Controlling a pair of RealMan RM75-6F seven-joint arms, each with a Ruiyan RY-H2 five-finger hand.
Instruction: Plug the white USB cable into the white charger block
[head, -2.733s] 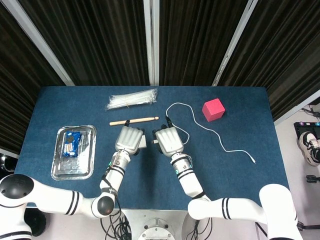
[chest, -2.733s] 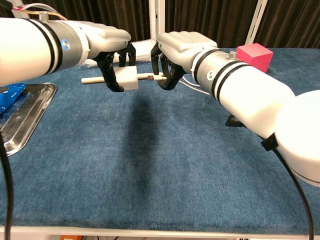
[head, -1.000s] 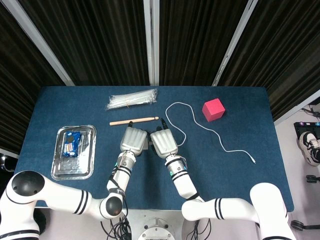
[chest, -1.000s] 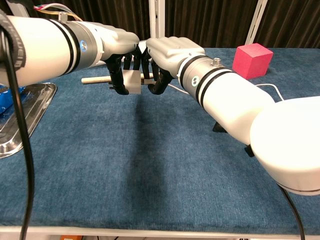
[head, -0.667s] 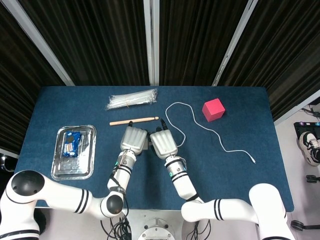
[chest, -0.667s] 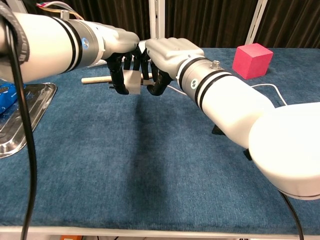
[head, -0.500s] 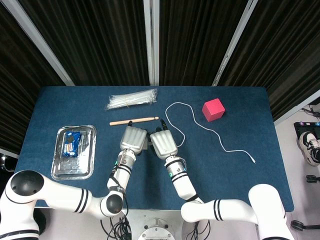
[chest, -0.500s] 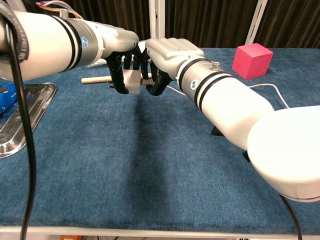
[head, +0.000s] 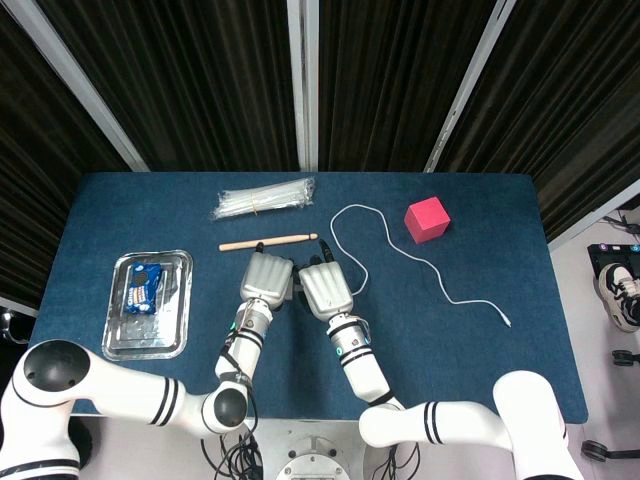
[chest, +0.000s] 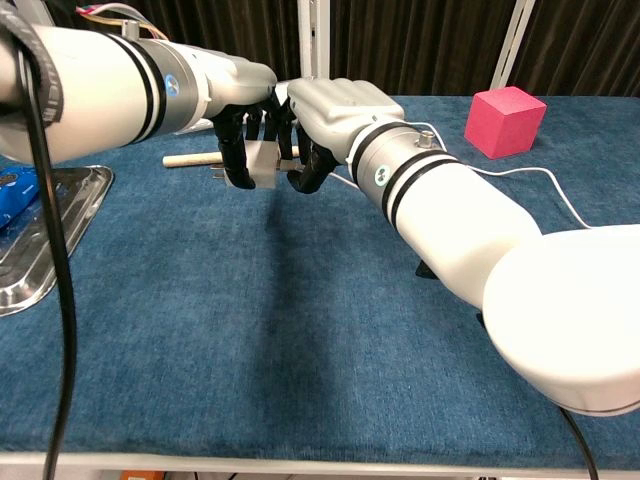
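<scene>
Blue bench (head: 480, 350): one charger (chest: 262, 162) gripped in left hand (head: 265, 279), one cable (head: 420, 262) end pinched by right hand (head: 325, 289), knuckles touching mid-bench.

1. The surface (head: 480, 340) is dark blue cloth.
2. The charger block (chest: 262, 160) and USB cable (head: 430, 262) are white.
3. The cube (head: 427, 219) is pink-red.
4. The stick (head: 266, 241) is pale wood.
5. The tray (head: 176, 305) is silver, its packet (head: 142, 289) blue.
6. Both hands, left hand (chest: 235, 80) and right hand (chest: 335, 105), are grey-white with black fingers.
</scene>
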